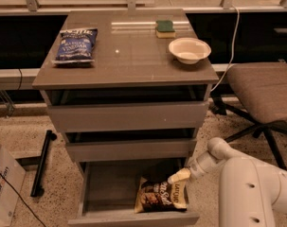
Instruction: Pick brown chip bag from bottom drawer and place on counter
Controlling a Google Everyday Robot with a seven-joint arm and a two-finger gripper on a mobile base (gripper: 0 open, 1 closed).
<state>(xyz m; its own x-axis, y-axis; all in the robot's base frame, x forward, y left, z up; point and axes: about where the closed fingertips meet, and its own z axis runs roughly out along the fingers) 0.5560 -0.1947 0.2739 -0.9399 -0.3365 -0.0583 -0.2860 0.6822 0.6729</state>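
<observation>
The brown chip bag (161, 196) lies flat at the right front of the open bottom drawer (105, 193). It is dark brown and cream-yellow with white lettering. My gripper (179, 176) hangs just above the bag's upper right corner, at the drawer's right side, on a white arm coming in from the lower right. The counter (129, 56) is the grey-brown top of the cabinet, above the two upper drawers.
On the counter are a blue chip bag (76, 45) at the left, a green sponge (165, 28) at the back and a white bowl (189, 49) at the right. An office chair (261, 93) stands to the right. A cardboard box (3, 188) is at the lower left.
</observation>
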